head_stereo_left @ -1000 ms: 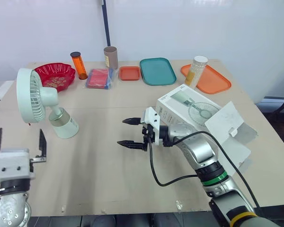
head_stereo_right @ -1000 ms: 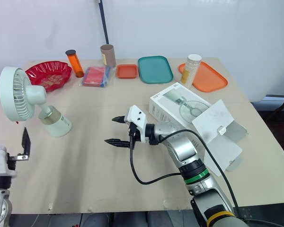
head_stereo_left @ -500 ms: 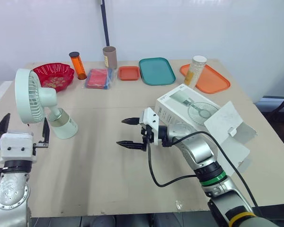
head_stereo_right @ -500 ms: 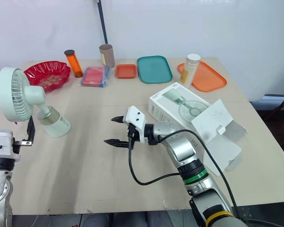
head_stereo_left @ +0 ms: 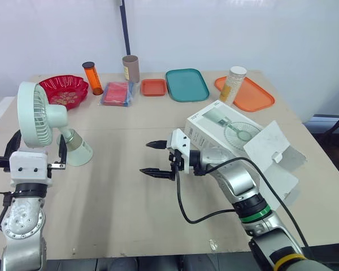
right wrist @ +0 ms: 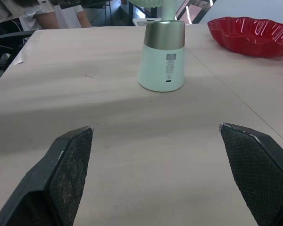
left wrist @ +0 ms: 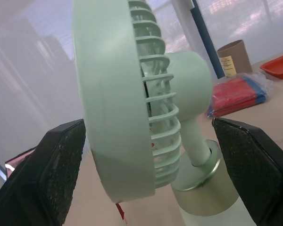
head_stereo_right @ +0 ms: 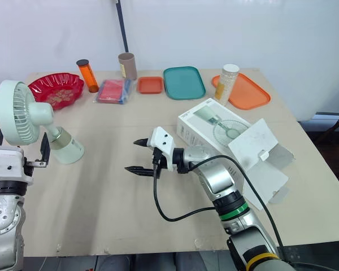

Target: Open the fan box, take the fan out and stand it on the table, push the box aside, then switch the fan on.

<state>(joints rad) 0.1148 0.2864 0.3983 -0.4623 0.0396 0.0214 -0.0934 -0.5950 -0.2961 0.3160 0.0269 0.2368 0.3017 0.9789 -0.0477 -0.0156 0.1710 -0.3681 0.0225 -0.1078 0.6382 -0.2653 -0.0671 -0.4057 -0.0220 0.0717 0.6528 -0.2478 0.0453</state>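
Observation:
The pale green fan (head_stereo_left: 42, 121) stands upright on the table's left side, its round base (right wrist: 162, 56) on the wood and its head (left wrist: 127, 108) tilted. My left gripper (head_stereo_left: 35, 148) is open just in front of the fan, one finger on each side of its head, touching nothing. The white fan box (head_stereo_left: 226, 127) lies on the right with its flap (head_stereo_left: 274, 147) hanging open. My right gripper (head_stereo_left: 152, 158) is open over the middle of the table, left of the box and pointing toward the fan's base.
Along the far edge stand a red bowl (head_stereo_left: 65, 89), an orange bottle (head_stereo_left: 94, 78), a brown tube (head_stereo_left: 131, 68), a red-and-blue packet (head_stereo_left: 118, 93), a small orange tray (head_stereo_left: 153, 87), a teal tray (head_stereo_left: 187, 84) and an orange tray (head_stereo_left: 250, 94) with a jar (head_stereo_left: 234, 83) in front of it.
My left gripper has moved forward up to the fan. The right gripper, the fan and the box have stayed put.

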